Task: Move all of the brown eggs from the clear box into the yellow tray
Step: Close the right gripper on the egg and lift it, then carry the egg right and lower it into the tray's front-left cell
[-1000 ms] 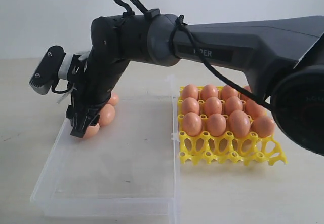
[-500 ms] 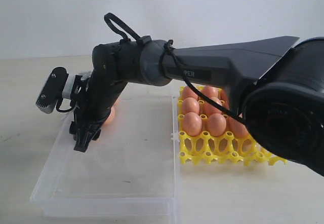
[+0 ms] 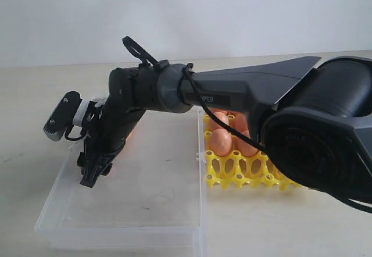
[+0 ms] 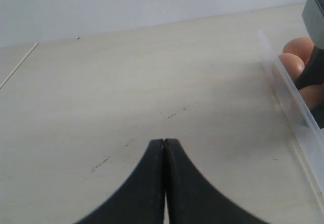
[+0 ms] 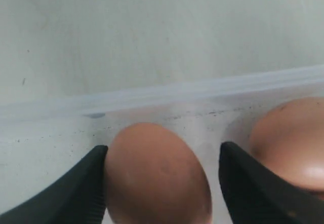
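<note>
Since half a second ago: right arm has sunk lower and swung nearer the exterior camera; its bulk now hides most of the yellow tray (image 3: 232, 172). The right gripper (image 3: 91, 174) has dropped deeper into the clear box (image 3: 116, 234), at its far left corner. The box's eggs, plain a second ago, are now behind the arm.

Right gripper (image 5: 163, 150): jaws spread wide, straddling one brown egg (image 5: 157, 173). One finger (image 5: 76, 193) sits at the shell, touching or nearly so; the other finger (image 5: 258, 188) stands off with a clear gap. Nothing held yet.

Left gripper (image 4: 164, 183): jaws pressed together, empty, parked over the bare table (image 4: 101, 82) outside the box's left wall.

Egg's place: on the box floor just beside the wall, second egg (image 5: 291, 143) close on its far-finger side, outside the jaws.

Tray: front row of cups bare; filled cups (image 3: 221, 142) behind it.

Step in hand, as I read it: closing on the egg.
- Shift slightly away from the gapped side so both fingers meet the shell together; otherwise it may roll toward the neighbour.
- Close slowly and lightly; the shell is smooth and brittle.
- Lift straight up to clear wall and neighbour.

Egg's lie: looks to be on its side, long axis running toward the wall, along the fingers rather than across. Near end cut off, so cannot tell which end is blunt.
</note>
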Controlling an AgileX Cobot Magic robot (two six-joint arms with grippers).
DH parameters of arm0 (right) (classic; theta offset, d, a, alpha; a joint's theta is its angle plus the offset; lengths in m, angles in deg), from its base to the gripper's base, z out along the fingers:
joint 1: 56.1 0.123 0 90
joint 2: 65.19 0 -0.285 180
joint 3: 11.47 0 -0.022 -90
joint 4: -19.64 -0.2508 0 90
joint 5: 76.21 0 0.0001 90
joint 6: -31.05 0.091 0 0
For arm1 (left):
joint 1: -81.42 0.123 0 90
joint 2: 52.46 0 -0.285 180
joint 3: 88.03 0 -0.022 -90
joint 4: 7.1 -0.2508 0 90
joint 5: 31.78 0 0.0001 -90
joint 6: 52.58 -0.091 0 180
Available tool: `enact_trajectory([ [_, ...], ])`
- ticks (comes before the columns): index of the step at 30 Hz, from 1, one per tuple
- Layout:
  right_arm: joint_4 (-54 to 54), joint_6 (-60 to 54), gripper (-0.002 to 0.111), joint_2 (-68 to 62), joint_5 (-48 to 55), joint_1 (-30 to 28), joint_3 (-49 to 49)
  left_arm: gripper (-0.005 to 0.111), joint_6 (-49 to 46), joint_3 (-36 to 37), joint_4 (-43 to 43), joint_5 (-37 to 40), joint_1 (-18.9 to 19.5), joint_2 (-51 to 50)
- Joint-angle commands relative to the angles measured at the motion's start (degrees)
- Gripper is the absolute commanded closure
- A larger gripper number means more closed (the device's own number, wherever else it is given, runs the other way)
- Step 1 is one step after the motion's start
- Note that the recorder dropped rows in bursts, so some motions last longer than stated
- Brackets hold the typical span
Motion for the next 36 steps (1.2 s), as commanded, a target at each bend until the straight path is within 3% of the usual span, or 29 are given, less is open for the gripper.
enact_trajectory([
  [1, -0.4, -0.2, 0.051, -1.2, -0.6, 0.3, -0.2, 0.107, 0.3, -0.2, 0.1, -0.4, 0.1, 0.3],
  [3, -0.4, 0.4, 0.059, -1.5, -0.6, 0.3, -0.2, 0.107, 0.3, -0.2, 0.1, -0.4, 0.1, 0.3],
  [8, 0.3, 3.0, 0.108, -1.5, 0.9, 0.5, -0.2, 0.107, 0.3, -0.2, 0.1, -0.4, 0.1, 0.3],
  [15, 3.9, 12.1, 0.108, 1.3, 4.6, 1.2, -0.2, 0.107, 0.3, -0.2, 0.1, -0.4, 0.1, 0.3],
  [19, 3.0, 15.8, 0.108, 6.0, 0.2, 1.8, 3.5, 0.107, 0.3, -0.2, 0.1, -0.4, 0.1, 0.3],
  [28, -3.7, 20.3, 0.108, 23.0, -30.8, 2.7, 30.7, 0.107, 0.3, -0.2, 0.1, -0.4, 0.1, 0.3],
  [36, -14.8, 20.3, 0.108, 44.0, -65.5, 2.6, 59.3, 0.107, 0.3, -0.2, 0.1, -0.4, 0.1, 0.3],
])
